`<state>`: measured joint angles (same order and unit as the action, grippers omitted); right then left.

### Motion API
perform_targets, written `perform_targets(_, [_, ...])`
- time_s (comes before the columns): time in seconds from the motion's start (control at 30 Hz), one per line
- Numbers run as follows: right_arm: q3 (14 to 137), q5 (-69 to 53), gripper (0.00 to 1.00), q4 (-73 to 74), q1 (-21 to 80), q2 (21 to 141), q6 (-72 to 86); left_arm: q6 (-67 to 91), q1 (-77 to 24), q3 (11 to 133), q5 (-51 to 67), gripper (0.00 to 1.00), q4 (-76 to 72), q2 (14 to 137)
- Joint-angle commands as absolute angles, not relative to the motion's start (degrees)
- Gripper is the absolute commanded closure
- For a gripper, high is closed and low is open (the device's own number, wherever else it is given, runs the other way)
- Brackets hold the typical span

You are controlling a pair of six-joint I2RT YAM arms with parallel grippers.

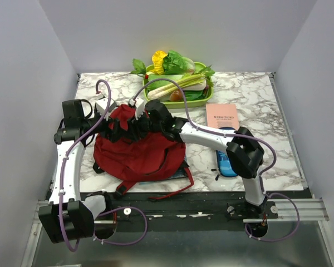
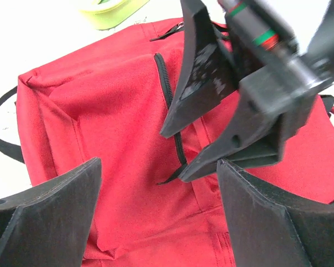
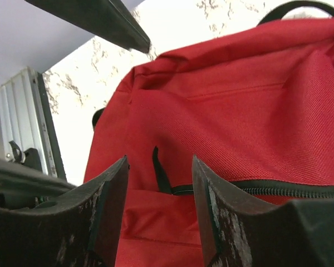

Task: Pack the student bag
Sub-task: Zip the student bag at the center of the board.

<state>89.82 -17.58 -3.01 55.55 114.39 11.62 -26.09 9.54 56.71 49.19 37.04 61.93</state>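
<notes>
The dark red student bag (image 1: pixel 139 153) lies on the marble table, left of centre, with black straps. Both grippers hover over its upper part. My left gripper (image 1: pixel 118 123) is open, and in its wrist view (image 2: pixel 158 164) the fingers stand wide apart above the red fabric, holding nothing. My right gripper (image 1: pixel 148 119) is open and in its wrist view (image 3: pixel 160 161) straddles the black zipper pull (image 3: pixel 160 172) without closing on it. The zipper (image 2: pixel 166 78) is closed along the bag. The right gripper's fingers (image 2: pixel 200 72) show in the left wrist view, pointing at the pull (image 2: pixel 170 179).
A green tray (image 1: pixel 203 95) of toy vegetables stands at the back centre. A pink notebook (image 1: pixel 221 115) lies right of the bag, and a blue pencil case (image 1: pixel 227 164) sits partly under my right arm. A blue flat edge (image 1: pixel 182 168) peeks out beneath the bag.
</notes>
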Motion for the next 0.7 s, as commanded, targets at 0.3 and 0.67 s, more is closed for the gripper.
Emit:
perform_targets(0.3, [95.2,-19.9,0.38,-0.2,57.7,123.5,9.6,-23.0,10.5,64.3,50.8,0.12,36.8,61.0])
perform_targets(0.67, [97.2,-14.2,0.53,3.3,57.9,126.3,10.4,-19.9,10.4,67.2,40.7,0.12,35.1,60.6])
